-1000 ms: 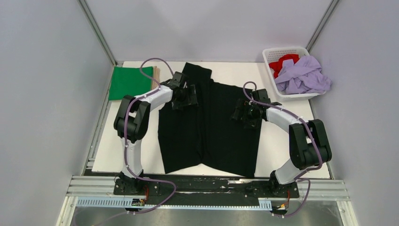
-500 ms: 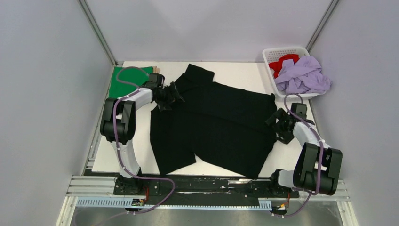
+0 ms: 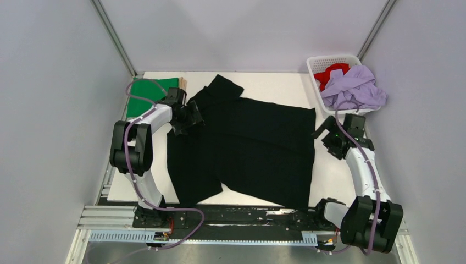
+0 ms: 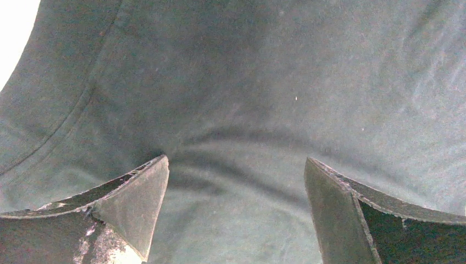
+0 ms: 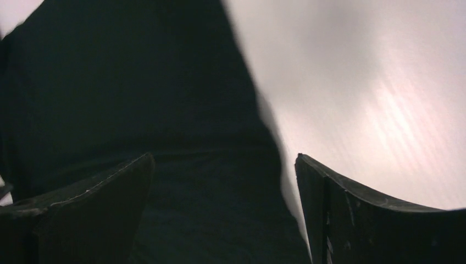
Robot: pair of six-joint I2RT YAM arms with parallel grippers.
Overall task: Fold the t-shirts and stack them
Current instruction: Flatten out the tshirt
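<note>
A large black t-shirt (image 3: 247, 146) lies spread flat across the table's middle, one sleeve pointing to the back. My left gripper (image 3: 191, 117) is open over its left shoulder area; in the left wrist view the open gripper (image 4: 236, 160) has only wrinkled black cloth (image 4: 264, 82) below it. My right gripper (image 3: 328, 136) is open at the shirt's right edge; in the right wrist view the gripper (image 5: 223, 156) straddles the cloth edge (image 5: 137, 99) and bare table (image 5: 373, 82). A folded green t-shirt (image 3: 145, 94) lies at the back left on a tan one (image 3: 183, 83).
A white lattice basket (image 3: 314, 65) stands at the back right, holding a red t-shirt (image 3: 331, 72) and a lilac t-shirt (image 3: 354, 88) that spills over its rim. Grey walls close in on both sides. The table's front edge (image 3: 236, 202) runs just before the arm bases.
Both arms swung outward, left to the left and right to the right edge. The black shirt went from bunched in the middle to spread out flat and wide.
</note>
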